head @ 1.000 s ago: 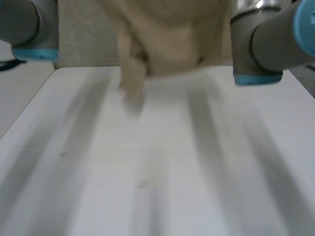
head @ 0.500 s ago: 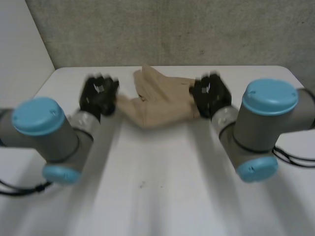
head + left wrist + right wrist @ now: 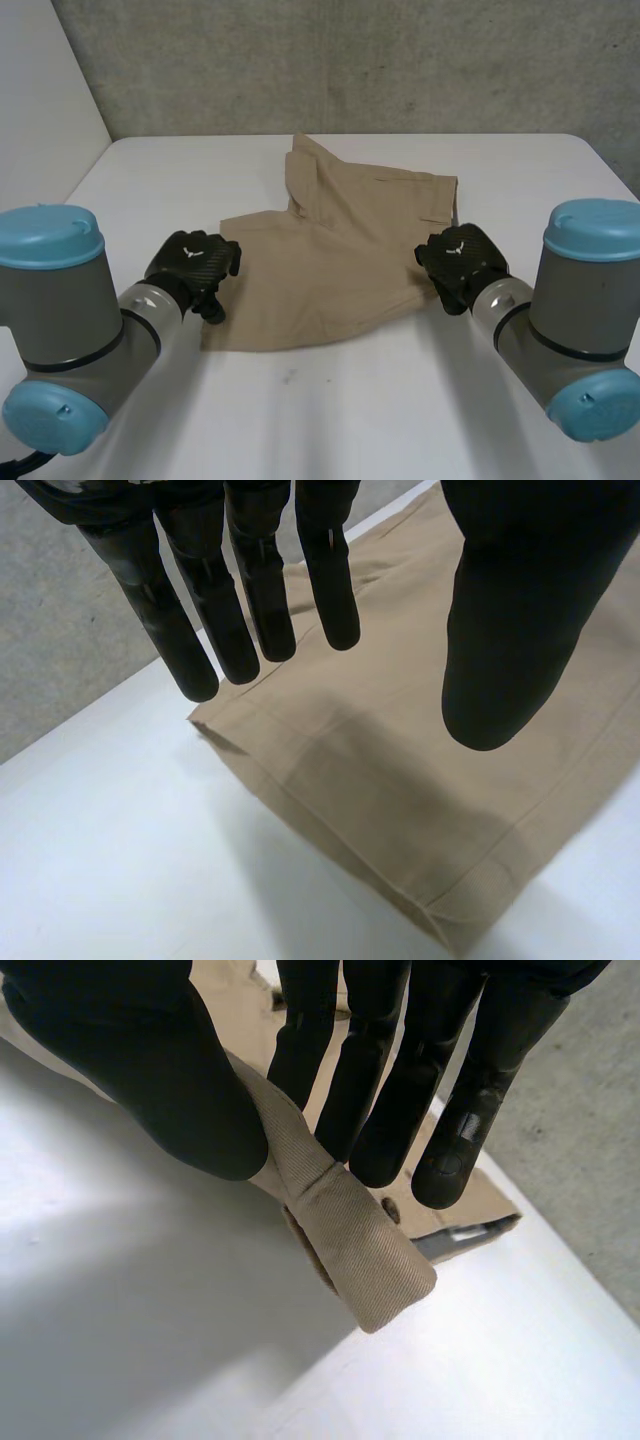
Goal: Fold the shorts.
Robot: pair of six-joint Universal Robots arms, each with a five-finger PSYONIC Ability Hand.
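Shorts [image 3: 340,260] lie mid-desk [image 3: 330,420], mostly flat. The far part is rumpled, with one flap turned over.

Left hand [image 3: 190,265] is at the left edge, over a near corner. Its fingers [image 3: 250,610] are straight and spread wide from the thumb, above the cloth and holding nothing.

Right hand [image 3: 460,262] is at the right edge. Its thumb and fingers pinch a small bunched roll of cloth, with a stub of it poking out past the thumb.

Risks as I see them:
- Only one side is gripped. If I lift or pull now, the right hand drags the shorts sideways and the fold goes crooked.
- The right pinch is on a narrow bunch, not a flat edge. It could slip out under load, or lift just that bunch.
- When the left closes it may catch only the top layer at the corner, or miss the hem and scrape the desk.
- The far rumple will get folded in unless I flatten it first.
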